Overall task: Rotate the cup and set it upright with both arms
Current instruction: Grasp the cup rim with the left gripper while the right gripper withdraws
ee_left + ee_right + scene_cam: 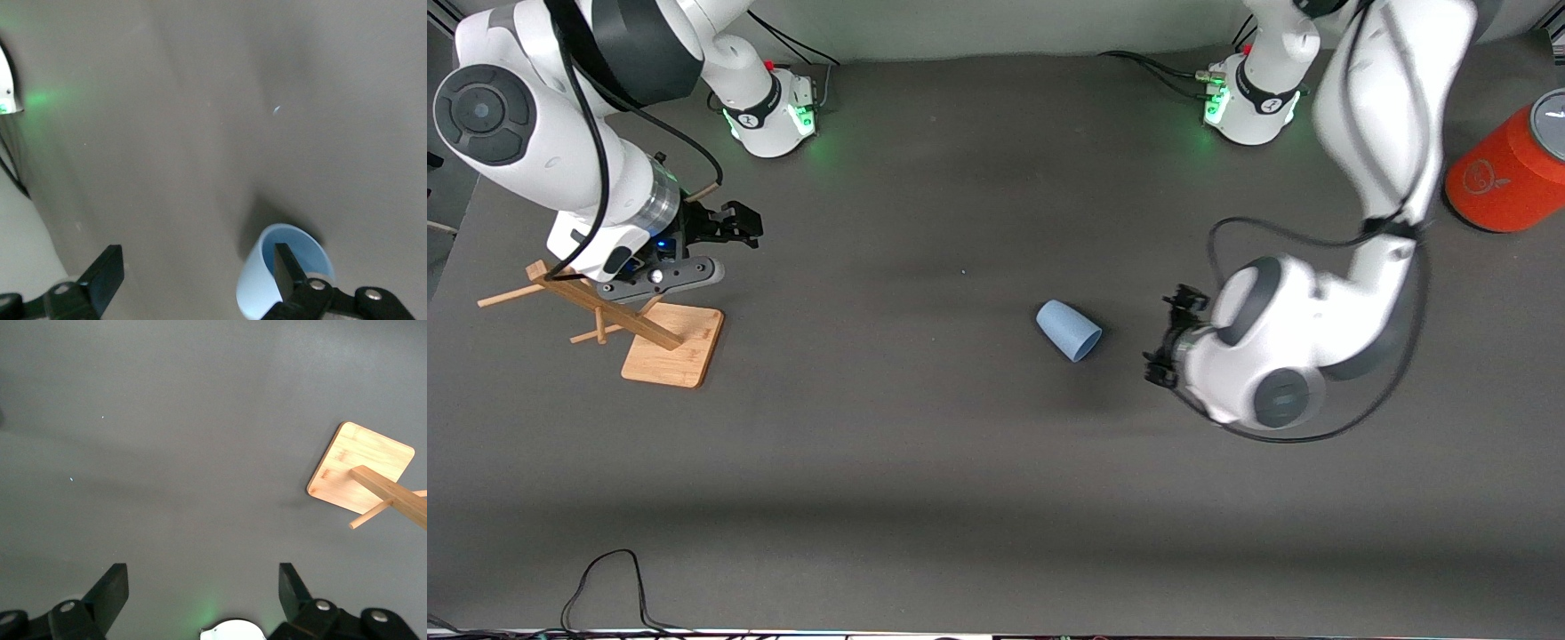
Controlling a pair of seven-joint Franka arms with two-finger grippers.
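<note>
Dark table [925, 462], unlabelled cup [1069, 330]

no readable text; the orange cylinder [1503, 178] bears only a logo.

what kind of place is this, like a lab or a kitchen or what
Most likely a robotics lab bench: two white jointed arms are bolted to a dark grey matted table, with only test props on it: a small pale-blue plastic cup on its side, a bamboo peg stand, and an orange cylinder.
</note>
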